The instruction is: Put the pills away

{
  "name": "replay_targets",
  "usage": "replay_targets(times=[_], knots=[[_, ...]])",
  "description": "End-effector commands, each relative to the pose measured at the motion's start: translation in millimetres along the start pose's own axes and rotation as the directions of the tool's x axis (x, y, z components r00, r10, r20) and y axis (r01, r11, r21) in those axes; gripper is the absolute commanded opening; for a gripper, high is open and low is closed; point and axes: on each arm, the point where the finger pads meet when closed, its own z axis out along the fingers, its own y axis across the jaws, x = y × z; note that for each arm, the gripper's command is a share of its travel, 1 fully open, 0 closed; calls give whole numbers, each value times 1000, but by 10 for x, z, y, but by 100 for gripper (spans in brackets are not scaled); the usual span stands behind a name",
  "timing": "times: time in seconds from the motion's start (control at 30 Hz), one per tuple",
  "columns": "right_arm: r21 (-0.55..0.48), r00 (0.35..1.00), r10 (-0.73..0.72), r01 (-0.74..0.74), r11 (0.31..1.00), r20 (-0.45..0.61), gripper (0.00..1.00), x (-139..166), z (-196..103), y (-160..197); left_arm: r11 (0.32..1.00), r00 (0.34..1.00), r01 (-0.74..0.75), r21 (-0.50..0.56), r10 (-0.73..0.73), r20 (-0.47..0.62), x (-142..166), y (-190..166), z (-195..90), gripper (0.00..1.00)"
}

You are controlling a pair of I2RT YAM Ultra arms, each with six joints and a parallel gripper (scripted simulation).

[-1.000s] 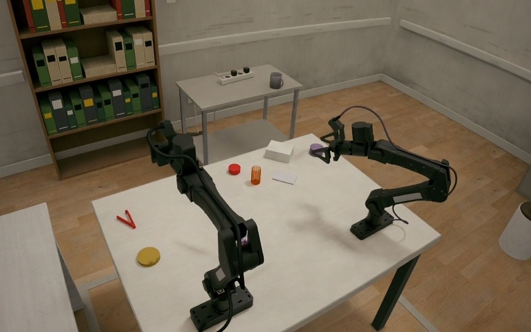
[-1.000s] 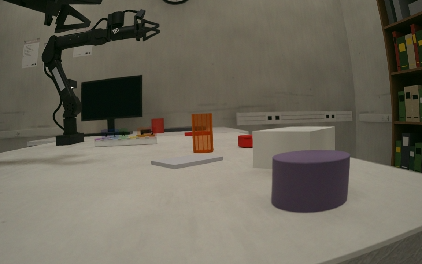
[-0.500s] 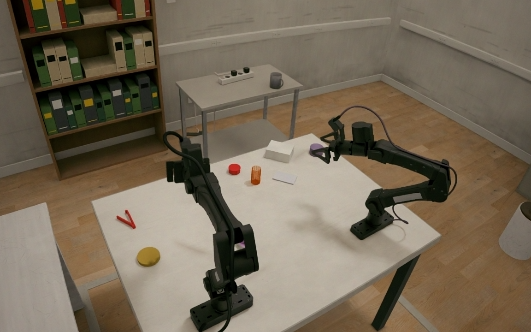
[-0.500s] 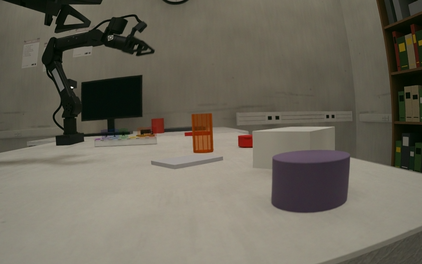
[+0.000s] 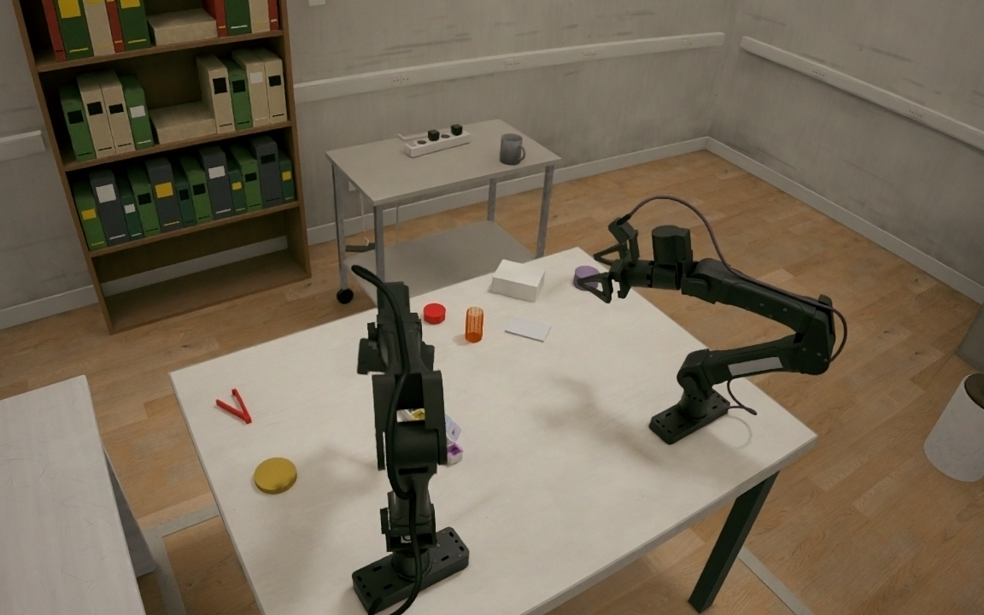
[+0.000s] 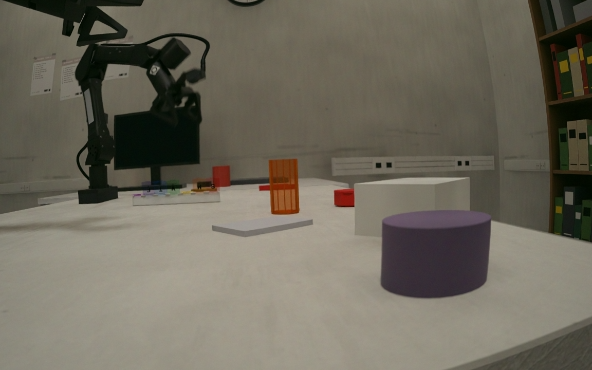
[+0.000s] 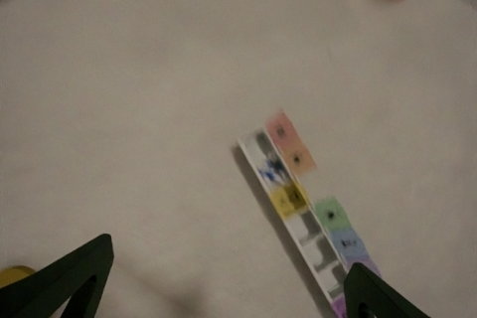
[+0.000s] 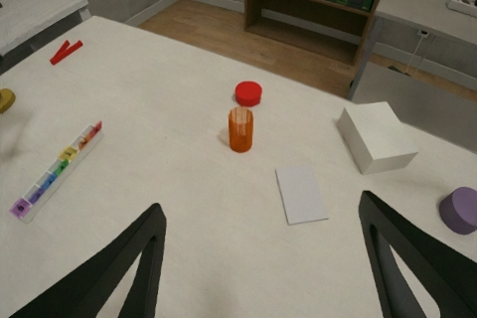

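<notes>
Left hand (image 6: 186, 120) (image 7: 232, 253) has its fingers spread apart; centre it over the pill box (image 5: 454, 458) (image 6: 176, 199) (image 7: 289, 201) (image 8: 68, 152), inside the counter's (image 5: 541, 466) (image 6: 197, 285) (image 7: 149, 109) (image 8: 199, 238) edges; then descend gently.

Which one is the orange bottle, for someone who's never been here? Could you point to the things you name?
On the white table (image 5: 557, 451) (image 6: 151, 285) (image 8: 199, 258), look between the red cap (image 5: 434, 313) (image 6: 344, 198) (image 8: 248, 93) and thin gray slab (image 5: 528, 329) (image 6: 262, 226) (image 8: 301, 194). The bottle (image 5: 474, 325) (image 6: 283, 186) (image 8: 240, 130) stands there upright, see-through orange, ribbed, taller than both neighbours.

dim, even indoor light, apparently from overhead; soft, faint-edged shadows lie on the white table (image 5: 526, 489) (image 6: 197, 285) (image 7: 149, 84) (image 8: 199, 238). the left wrist view is darkest and blurry throughout. top and right wrist views look sharp, without strong glare.
</notes>
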Motion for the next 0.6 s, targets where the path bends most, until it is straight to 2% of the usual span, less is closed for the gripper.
replay_targets(times=[0.0,0.17,0.57], knots=[[3,1000,3,-3,1000,19,100,-15,-43,-16,998,996,-27,51,32,-88,74,-166,176,100],[3,1000,3,-3,1000,19,100,-15,-43,-16,995,987,-53,84,65,-150,152,-293,347,100],[3,1000,3,-3,1000,19,100,-15,-43,-16,996,987,-56,76,66,-145,126,-285,379,100]])
